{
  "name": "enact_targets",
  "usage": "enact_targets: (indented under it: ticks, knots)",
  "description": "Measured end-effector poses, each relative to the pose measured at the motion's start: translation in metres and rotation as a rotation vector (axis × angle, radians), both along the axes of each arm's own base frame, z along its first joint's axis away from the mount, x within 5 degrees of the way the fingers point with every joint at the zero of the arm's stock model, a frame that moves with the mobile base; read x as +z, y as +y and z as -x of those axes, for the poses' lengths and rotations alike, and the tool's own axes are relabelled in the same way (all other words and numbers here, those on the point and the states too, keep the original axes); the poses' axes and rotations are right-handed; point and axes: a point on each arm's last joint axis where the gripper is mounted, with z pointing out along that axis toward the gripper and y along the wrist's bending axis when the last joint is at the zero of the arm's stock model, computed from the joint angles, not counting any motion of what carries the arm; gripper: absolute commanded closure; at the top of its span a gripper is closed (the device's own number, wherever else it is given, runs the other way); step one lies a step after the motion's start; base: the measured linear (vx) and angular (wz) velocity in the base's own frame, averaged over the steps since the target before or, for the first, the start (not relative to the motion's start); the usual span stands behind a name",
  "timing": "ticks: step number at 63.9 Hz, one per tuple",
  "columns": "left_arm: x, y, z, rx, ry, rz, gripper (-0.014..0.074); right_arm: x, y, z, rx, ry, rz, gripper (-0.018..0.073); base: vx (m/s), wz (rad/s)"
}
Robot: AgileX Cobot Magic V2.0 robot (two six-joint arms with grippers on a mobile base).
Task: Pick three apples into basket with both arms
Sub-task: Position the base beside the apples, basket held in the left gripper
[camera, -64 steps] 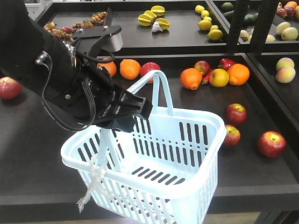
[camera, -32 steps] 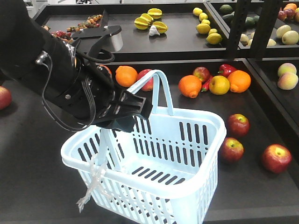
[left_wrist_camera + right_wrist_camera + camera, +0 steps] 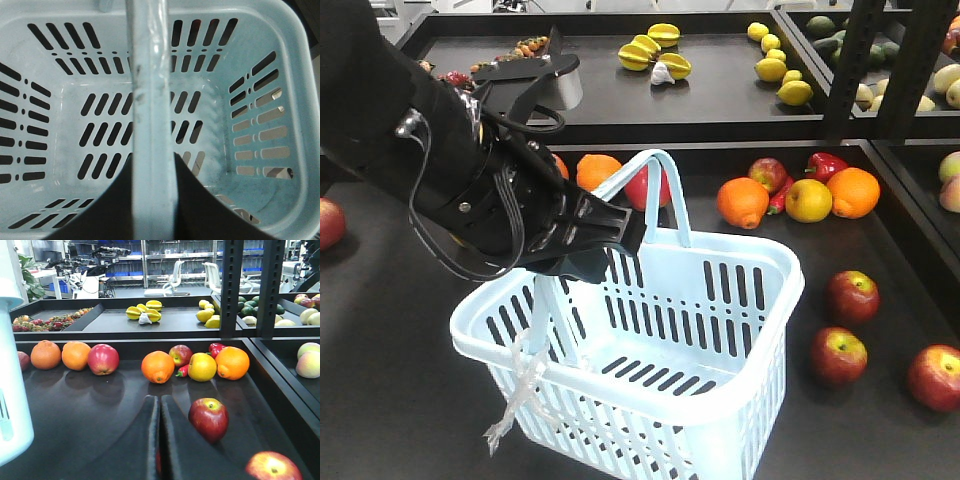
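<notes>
1. Gripping the swing handle [image 3: 665,200], my left tool [image 3: 620,235] is clenched and carries the basket [image 3: 750,300] at the near edge of the bench [image 3: 400,330]. Against the frames from a second back, neither tool nor basket has budged in the front view. The left wrist view shows the basket's slotted floor bare, with no fruit in it.
2. What has changed is everything behind it. The three apples [image 3: 839,355] on my right have slid rightward and lower in the front view, and the oranges [image 3: 743,202] have gone with them. I take that as the base carrying me along and closer, not as fruit rolling. The trio is well apart from the basket, so none of the three picks is done.
3. My right tool [image 3: 160,440] has its fingers pressed together on nothing, low over the bench. One apple [image 3: 209,418] lies just beside it to the right, and I judge the tool must spread before it can take that one.
4. Another apple [image 3: 272,467] is cut off by the bottom edge of the right wrist view. A red sliver shows in the slit between the fingers, but I cannot tell what it is. I also cannot tell whether the basket's base touches the bench, and the right arm is out of the front view.
</notes>
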Motion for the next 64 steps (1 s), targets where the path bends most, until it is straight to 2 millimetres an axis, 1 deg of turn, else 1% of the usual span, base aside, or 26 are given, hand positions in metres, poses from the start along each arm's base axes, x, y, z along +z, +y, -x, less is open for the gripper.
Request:
enact_targets:
  ticks: [32, 64]
  knots:
    - [0.0000, 0.0000, 0.0000, 0.000, 0.000, 0.000, 0.0604, 0.0000, 0.0000, 0.0000, 0.000, 0.000, 0.000, 0.0564, 0.08, 0.04]
    - [0.0000, 0.0000, 0.0000, 0.000, 0.000, 0.000, 0.0604, 0.0000, 0.0000, 0.0000, 0.000, 0.000, 0.000, 0.0564, 0.01, 0.00]
